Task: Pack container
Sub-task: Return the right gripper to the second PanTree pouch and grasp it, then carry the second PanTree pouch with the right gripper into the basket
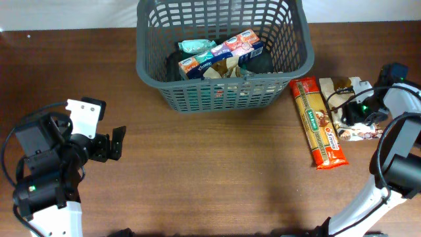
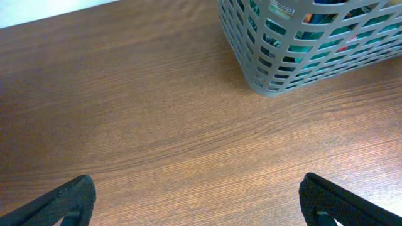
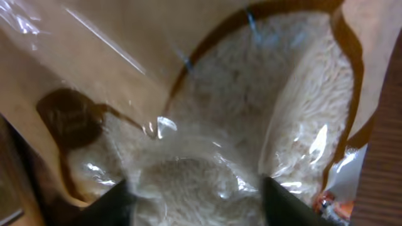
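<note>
The container (image 1: 223, 95) is a large dark grey slotted basket at the back middle of the table, holding several packets. Its corner shows in the left wrist view (image 2: 295, 56). My right gripper (image 1: 355, 112) is down on a clear bag of white rice (image 1: 358, 133) at the far right. In the right wrist view its fingers (image 3: 195, 194) pinch a bulge of the rice bag (image 3: 251, 94), which lies on the table. My left gripper (image 1: 117, 143) is open and empty over bare table at the left, its fingers wide apart (image 2: 198, 201).
A long red and green pasta packet (image 1: 319, 122) lies on the table between the basket and the rice bag. Inside the basket are a blue tissue pack (image 1: 220, 56) and a teal packet (image 1: 196, 46). Brown wooden table (image 1: 217, 171) lies in front.
</note>
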You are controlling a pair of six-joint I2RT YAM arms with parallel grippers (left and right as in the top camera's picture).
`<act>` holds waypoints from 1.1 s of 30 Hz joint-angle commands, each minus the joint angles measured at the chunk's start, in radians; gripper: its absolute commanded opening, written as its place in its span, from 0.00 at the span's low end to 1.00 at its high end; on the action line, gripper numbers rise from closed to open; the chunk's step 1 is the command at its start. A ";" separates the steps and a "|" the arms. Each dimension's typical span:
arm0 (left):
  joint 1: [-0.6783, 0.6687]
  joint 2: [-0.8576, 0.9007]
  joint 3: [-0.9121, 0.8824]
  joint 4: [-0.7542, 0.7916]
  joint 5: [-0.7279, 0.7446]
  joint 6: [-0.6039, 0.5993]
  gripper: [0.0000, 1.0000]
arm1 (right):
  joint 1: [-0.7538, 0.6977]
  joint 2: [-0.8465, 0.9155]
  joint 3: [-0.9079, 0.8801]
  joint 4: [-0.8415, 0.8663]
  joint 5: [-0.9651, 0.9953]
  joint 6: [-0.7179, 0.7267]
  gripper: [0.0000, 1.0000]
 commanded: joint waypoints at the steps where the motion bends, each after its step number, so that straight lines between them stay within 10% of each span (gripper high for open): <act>1: 0.005 -0.002 -0.008 -0.005 -0.008 -0.002 0.99 | 0.000 0.109 -0.026 0.006 -0.016 -0.005 0.40; 4: 0.005 -0.002 -0.008 -0.004 -0.008 -0.002 0.99 | 0.000 0.119 -0.026 0.014 -0.053 -0.005 0.04; 14: 0.005 -0.002 -0.008 -0.005 -0.008 -0.002 0.99 | 0.000 0.108 0.156 -0.077 -0.171 0.056 0.03; 33: 0.005 -0.002 -0.008 -0.003 -0.008 -0.002 0.99 | 0.136 0.045 1.208 -0.434 -0.513 0.225 0.03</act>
